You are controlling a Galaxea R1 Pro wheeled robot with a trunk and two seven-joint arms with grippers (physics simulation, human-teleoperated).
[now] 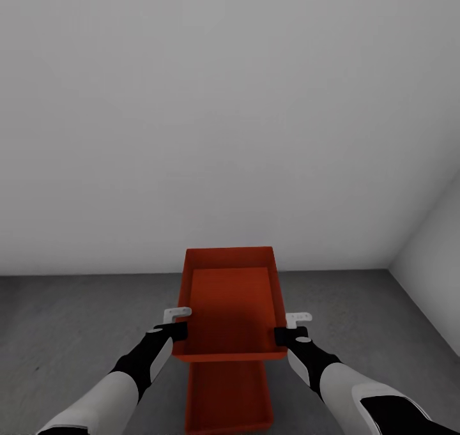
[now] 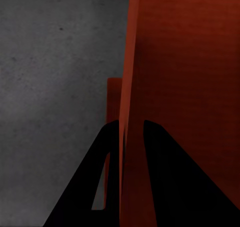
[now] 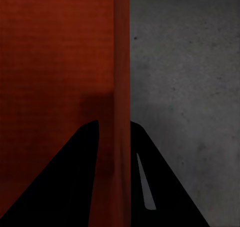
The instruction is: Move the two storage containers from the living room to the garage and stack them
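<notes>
A garage (bare): grey-white walls point(image 1: 230, 103), mottled concrete floor point(image 1: 76, 320).

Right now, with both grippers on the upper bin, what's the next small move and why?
Probably back up a little, to bring it over the lower one. The left gripper and right gripper each pinch a side wall of the held container, which hangs higher than the second container already sitting on the concrete floor. The lower one sits nearer me, so the two need lining up before a slow descent.

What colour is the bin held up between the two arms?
Orange-red, plain with no pattern; the held bin shows best in the head view.
</notes>
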